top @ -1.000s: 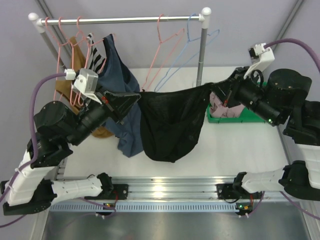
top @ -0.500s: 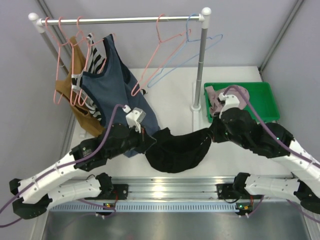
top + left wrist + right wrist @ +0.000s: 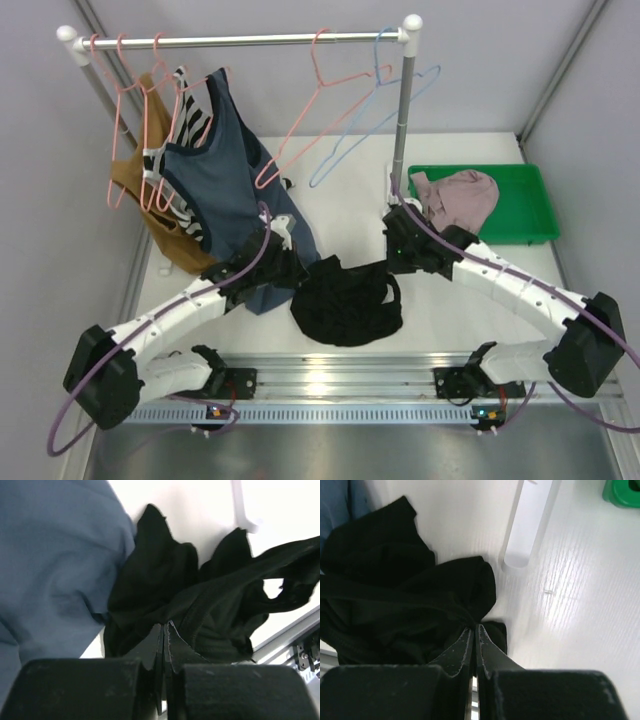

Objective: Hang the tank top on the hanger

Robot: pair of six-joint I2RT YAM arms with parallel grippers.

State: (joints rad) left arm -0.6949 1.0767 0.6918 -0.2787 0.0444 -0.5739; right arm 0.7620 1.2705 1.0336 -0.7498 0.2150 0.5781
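The black tank top (image 3: pixel 345 305) lies crumpled on the white table between my two arms. My left gripper (image 3: pixel 303 272) is shut on its left edge, and the left wrist view shows the jaws (image 3: pixel 165 626) pressed together on black fabric (image 3: pixel 165 590). My right gripper (image 3: pixel 390 262) is shut on its right edge, and the right wrist view shows the jaws (image 3: pixel 474 628) pinching bunched fabric (image 3: pixel 405 605). An empty salmon-pink hanger (image 3: pixel 318 60) hangs tilted on the rail at the back, well above and behind the tank top.
A slate-blue tank top (image 3: pixel 225 170), also in the left wrist view (image 3: pixel 55 565), hangs at the left with striped and mustard garments. A light-blue hanger (image 3: pixel 383 60) hangs by the rail post (image 3: pixel 402 120). A green bin (image 3: pixel 525 205) holds a mauve garment (image 3: pixel 455 195).
Both arms came down and forward and drew closer together. The tank top, held stretched in the air before, now lies slack and crumpled on the table.
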